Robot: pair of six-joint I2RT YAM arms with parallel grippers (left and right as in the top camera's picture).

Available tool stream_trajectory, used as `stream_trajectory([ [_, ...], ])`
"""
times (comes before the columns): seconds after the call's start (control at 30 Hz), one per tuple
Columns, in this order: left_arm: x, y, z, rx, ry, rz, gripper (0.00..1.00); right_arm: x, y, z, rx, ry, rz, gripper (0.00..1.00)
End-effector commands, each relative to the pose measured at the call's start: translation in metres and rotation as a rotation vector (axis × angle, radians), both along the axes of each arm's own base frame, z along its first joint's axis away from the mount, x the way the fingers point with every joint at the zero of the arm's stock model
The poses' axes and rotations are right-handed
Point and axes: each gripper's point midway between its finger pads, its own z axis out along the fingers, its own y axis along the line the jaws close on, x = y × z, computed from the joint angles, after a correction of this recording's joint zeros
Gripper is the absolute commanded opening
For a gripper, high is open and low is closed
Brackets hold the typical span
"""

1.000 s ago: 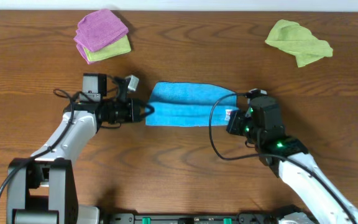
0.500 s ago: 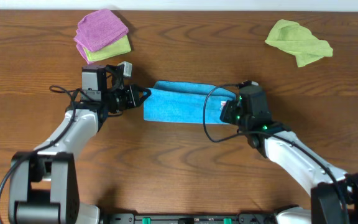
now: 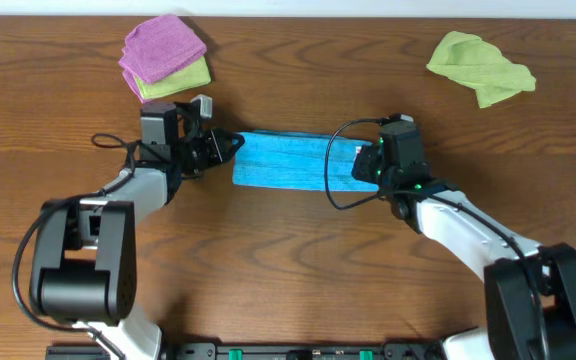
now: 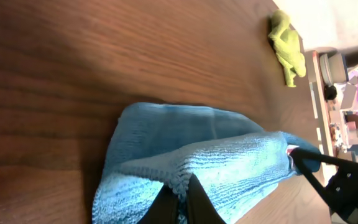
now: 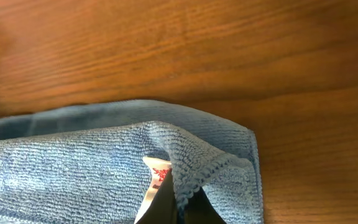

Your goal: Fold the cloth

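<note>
End effectors first: from overhead, the left end effector [image 3: 226,150] is pinched shut on the 9 o'clock end of the blue cloth [image 3: 283,162], and the right end effector [image 3: 366,166] is clamped on its 3 o'clock end. The cloth sits mid-table [image 3: 288,280], a bit toward 12 o'clock, as a long narrow strip. I'd say one lengthwise fold is basically in. What's left is letting go and probably a crosswise fold or two. A pink and green stack [image 3: 165,57] at 11 o'clock looks like the goal shape. A crumpled green cloth [image 3: 480,66] sits at 1 o'clock, well apart. The right arm's cable crosses over the strip, so its 3 o'clock end is partly covered.

Left wrist view: the fingertips [image 4: 166,208] are at the bottom edge, close together, with the hem of the top layer nipped between them. That layer arches up over the lower one, so it isn't lying flat. The frame cuts the fingers off, so I can't say how deep the grip goes.

Right wrist view: same deal. The dark fingertips [image 5: 197,208] are closed on the top layer's corner beside a white tag [image 5: 154,182]. The corners don't line up: the lower layer pokes out toward 3 o'clock. The tag's print is too small to read.
</note>
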Motion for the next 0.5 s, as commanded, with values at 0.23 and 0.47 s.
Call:
stream_trajectory([
  [0.23, 0.011, 0.006, -0.018, 0.038, 0.012, 0.05, 0.06, 0.01, -0.022, -0.019, -0.105, 0.006, -0.054, 0.02],
  [0.47, 0.015, 0.007, -0.024, 0.089, 0.002, 0.081, 0.06, 0.018, -0.024, -0.024, -0.136, -0.02, -0.05, 0.01],
])
